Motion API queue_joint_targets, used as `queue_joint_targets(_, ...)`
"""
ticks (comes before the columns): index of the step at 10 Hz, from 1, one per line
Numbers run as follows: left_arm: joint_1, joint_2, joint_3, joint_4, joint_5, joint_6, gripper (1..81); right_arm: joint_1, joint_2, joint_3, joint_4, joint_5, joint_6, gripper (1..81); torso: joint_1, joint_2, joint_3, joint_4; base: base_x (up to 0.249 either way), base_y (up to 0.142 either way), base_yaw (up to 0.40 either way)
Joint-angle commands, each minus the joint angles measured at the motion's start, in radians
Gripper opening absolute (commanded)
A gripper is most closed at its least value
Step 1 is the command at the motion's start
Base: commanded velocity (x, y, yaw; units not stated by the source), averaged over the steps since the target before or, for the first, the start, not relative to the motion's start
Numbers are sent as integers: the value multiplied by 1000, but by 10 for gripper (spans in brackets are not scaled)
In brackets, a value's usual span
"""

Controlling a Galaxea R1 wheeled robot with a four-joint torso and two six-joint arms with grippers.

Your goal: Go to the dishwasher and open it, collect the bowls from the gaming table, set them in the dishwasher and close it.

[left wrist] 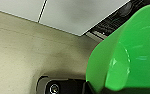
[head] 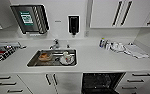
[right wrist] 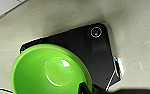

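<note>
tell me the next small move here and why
Probably lower a bowl toward the open dishwasher: its dark rack space lies just below the counter ahead, and a green bowl shows large at the left wrist, another green bowl at the right.

dishwasher [head: 101,83] cropped (lower part), bowl [left wrist: 131,57] cropped

Robot base plate [right wrist: 91,50] showing black with rounded corners, a ringed round fitting [right wrist: 96,32] sitting at one corner
</note>
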Motion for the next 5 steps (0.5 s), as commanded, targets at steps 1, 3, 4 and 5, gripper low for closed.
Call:
queue_joint_targets(1,-198,-76,130,5,181,-13,10,48,-34,20,11,-53,0,10,0,0,-39,0,0,0,0)
queue_joint_targets(3,-306,-76,202,-4,269,-18,10,48,-32,26,8,-53,0,10,0,1,-70,0,0,0,0)
queue_joint_targets(4,-365,-73,239,-10,325,-18,10,48,-32,29,8,-53,0,10,0,1,-86,0,0,0,0)
queue_joint_targets(5,-418,-69,263,-18,367,-18,10,46,-31,29,8,-53,0,10,1,1,-102,0,0,0,0)
